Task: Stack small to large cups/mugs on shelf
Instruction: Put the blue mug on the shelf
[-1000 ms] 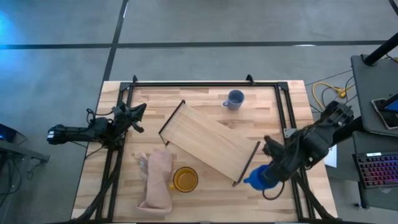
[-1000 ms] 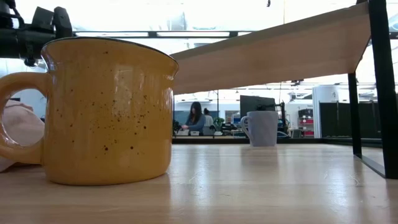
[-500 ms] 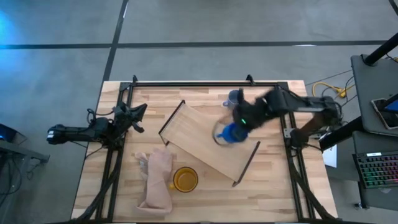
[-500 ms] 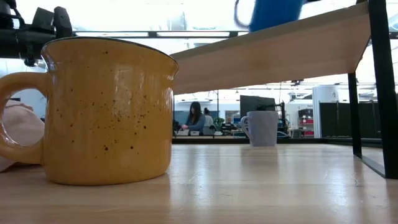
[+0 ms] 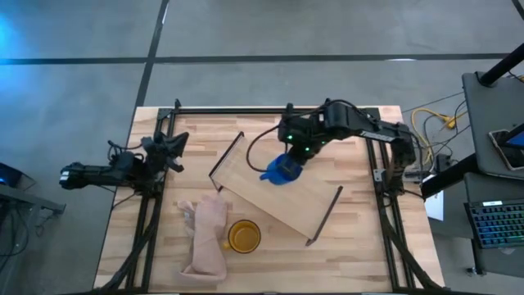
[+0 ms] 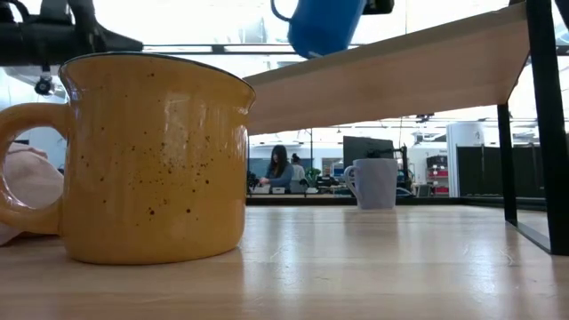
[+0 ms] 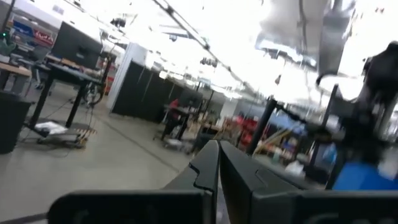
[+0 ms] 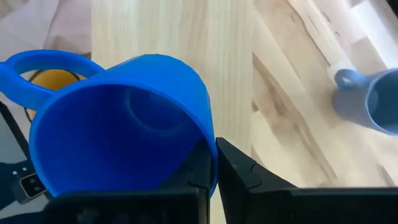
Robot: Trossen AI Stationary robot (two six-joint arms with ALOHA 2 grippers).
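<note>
The bright blue mug [image 5: 282,170] hangs over the shelf board [image 5: 270,192], held by my right gripper [image 5: 292,156]; it also shows in the low view [image 6: 324,27] and the right wrist view [image 8: 124,124]. The grey-blue mug [image 8: 373,99] stands upright on the table behind the shelf; in the high view my right arm hides it. The yellow-orange mug [image 5: 243,236] stands upright on the table near the front edge, in front of the shelf. My left gripper [image 5: 176,147] is shut and empty at the table's left edge. My right gripper pinches the blue mug's wall at its rim [image 8: 210,155], on the side away from the handle [image 8: 37,62]. One finger is inside the mug and one outside. The fingers come slanting down from the table's far right. The mug hangs tilted, clear of the shelf board.
A pale pink-beige cloth [image 5: 209,238] lies left of the yellow-orange mug. The shelf lies slantwise on the table, with black frames at its left end [image 5: 225,157] and right end [image 5: 326,215]. A black rail frame [image 5: 270,109] runs round the tabletop. A person sits in the room beyond.
My right gripper has carried the blue mug from the table's near right, beyond the shelf's right end, up and toward the far left. The mug is now over the shelf's left half, lifted clear and tilted. My left arm has turned a little in place.
</note>
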